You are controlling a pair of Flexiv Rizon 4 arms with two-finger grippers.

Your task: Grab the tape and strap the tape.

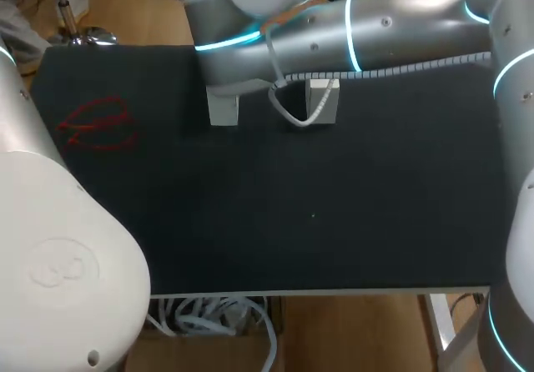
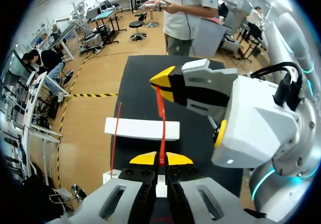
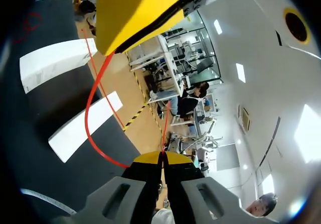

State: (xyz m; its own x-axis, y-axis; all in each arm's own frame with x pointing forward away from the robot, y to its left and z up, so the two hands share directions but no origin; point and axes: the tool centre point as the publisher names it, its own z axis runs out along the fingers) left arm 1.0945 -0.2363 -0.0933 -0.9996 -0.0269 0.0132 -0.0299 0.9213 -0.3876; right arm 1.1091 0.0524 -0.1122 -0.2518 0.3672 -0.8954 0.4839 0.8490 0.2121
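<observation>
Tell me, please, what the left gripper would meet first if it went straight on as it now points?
Likely a white block or the table top below; the right gripper, holding the same red tape, seems to lie off to the side, though depth is unclear.

Head view: saw white blocks only in part beneath right arm. Lost tape ends, perhaps pinched, inside left gripper, right gripper.

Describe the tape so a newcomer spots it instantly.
On the black table sit two white blocks. Above them the left gripper and right gripper both pinch the tape: a thin red strand in the air, unlike the red scribble on the table.
</observation>
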